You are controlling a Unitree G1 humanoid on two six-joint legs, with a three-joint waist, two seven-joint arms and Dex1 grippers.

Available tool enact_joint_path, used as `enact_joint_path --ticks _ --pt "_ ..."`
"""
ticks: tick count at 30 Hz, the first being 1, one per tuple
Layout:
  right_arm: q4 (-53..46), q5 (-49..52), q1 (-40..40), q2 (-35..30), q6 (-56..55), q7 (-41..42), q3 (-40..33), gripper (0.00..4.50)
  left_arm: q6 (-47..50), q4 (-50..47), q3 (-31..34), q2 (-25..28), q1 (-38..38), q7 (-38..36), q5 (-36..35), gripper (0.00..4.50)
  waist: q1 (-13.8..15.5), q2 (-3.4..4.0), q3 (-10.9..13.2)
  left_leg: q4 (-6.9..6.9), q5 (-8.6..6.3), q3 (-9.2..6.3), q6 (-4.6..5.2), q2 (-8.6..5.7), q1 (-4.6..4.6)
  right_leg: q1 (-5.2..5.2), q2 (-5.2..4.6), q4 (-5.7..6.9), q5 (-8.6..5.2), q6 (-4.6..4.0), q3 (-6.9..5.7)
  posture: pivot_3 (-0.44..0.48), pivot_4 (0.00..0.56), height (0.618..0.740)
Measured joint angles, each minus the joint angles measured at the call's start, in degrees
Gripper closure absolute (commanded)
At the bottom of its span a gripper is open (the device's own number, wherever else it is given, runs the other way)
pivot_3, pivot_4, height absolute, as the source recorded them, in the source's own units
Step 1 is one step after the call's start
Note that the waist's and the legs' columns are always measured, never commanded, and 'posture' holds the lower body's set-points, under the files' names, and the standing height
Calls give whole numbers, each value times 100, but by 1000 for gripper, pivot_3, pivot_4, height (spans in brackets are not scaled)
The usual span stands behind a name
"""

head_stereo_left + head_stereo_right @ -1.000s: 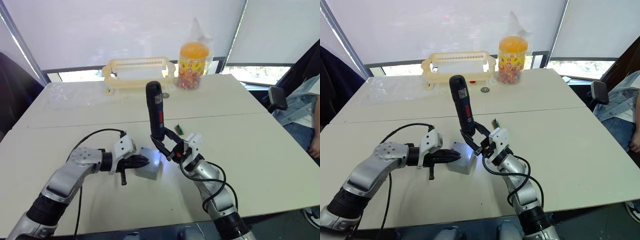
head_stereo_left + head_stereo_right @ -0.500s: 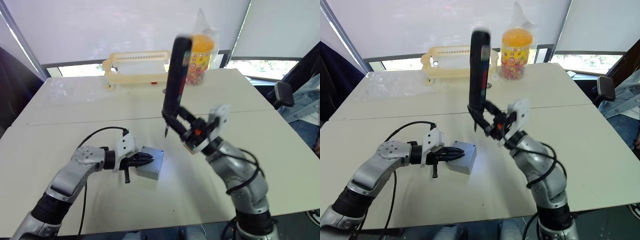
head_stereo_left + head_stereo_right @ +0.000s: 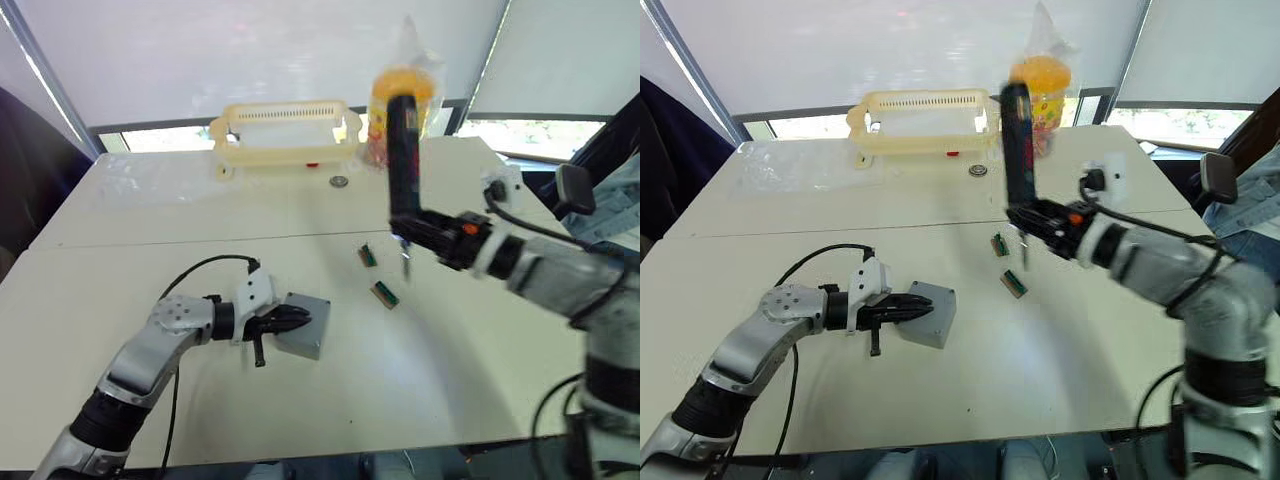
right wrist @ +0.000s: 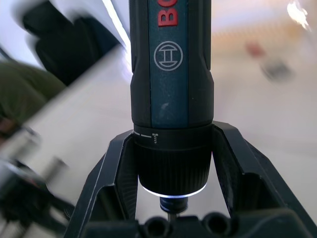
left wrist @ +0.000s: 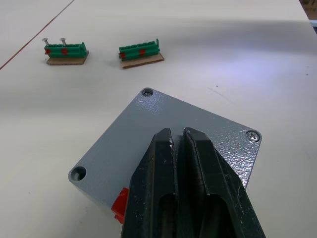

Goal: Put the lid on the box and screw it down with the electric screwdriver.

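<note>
Lid pinned, screwdriver held aloft

L hand (image 3: 296,318) closed, pressed on lid (image 5: 168,144) atop box (image 3: 303,340); electric screwdriver (image 3: 403,170) gripped upright by R hand (image 3: 425,232) above worktop (image 3: 420,370).

A: Describe the work surface.
B: A white table (image 3: 480,380) made of two tops, joined by a seam running across its width.

A: What lies behind it?
B: Windows with white roller blinds (image 3: 250,50) drawn most of the way down. Daylight enters through the gap beneath them.

A: Any other furniture?
B: A dark chair (image 3: 573,190) stands off the table's right far corner. A dark shape (image 3: 25,180) sits at the left edge.
</note>
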Motion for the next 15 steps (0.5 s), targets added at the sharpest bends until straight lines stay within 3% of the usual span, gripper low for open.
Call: enact_joint_path --ticks 4,7,15 --pt "979 90 -320 -1186 1534 112 197 2768 68 -243 89 119 115 4 -5 4139 -24 32 44 -2 -6 14 10 3 -3 -9 3 -2 0 0 8 0 150 740" --pt "1371 -106 -337 -1881 1802 288 708 2768 121 -369 117 145 192 22 -7 4139 -21 26 50 -1 -9 24 16 3 -7 -10 7 -4 -2 4 2 0 150 740" --pt "2575 -82 -341 -2078 1805 594 1589 2768 328 -549 82 20 193 104 -61 4139 -14 18 64 9 -9 33 16 1 -11 -10 8 -4 8 23 5 0 150 740"
